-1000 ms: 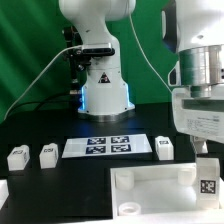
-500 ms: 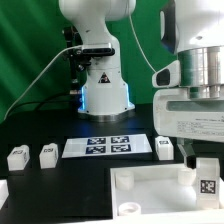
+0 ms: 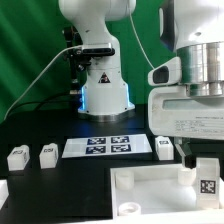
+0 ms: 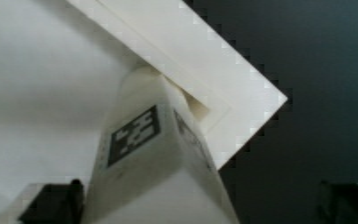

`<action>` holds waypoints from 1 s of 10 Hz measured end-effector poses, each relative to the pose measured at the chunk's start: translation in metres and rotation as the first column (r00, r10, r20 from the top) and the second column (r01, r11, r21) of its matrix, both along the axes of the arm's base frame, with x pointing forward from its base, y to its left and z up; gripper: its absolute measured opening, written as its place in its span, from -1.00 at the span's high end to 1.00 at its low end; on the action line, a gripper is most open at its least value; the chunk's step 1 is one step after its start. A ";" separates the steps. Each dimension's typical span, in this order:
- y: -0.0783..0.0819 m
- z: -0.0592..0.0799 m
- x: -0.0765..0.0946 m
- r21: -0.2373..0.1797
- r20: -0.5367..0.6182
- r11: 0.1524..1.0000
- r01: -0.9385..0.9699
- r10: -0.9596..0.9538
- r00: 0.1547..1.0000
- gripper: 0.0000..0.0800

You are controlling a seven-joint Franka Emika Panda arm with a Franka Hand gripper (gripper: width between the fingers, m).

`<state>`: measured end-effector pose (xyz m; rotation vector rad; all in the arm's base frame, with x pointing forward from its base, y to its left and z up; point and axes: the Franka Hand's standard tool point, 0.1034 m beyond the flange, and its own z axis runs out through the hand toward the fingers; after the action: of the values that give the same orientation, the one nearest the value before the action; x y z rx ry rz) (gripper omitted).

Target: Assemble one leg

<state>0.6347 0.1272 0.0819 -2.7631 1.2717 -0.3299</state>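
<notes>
White leg [image 4: 155, 150] at panel corner [image 4: 247, 95], wrist and exterior

The arm's base [image 3: 100, 55] is glossy white, rounded and stacked in smooth segments, with a black band at the joint and a small triangular warning label on its front. A blue light glows low on its pedestal. Thin white cables [image 3: 40, 70] loop from it. Close by, the wrist housing [image 3: 195, 105] is pale grey-white, boxy below a ribbed cylindrical collar.
</notes>
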 end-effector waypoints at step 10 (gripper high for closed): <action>-0.007 -0.001 0.003 -0.026 -0.006 0.996 -0.088 0.088 0.996 -0.62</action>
<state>0.6375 0.1197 0.0806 -2.8327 1.1502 -0.3352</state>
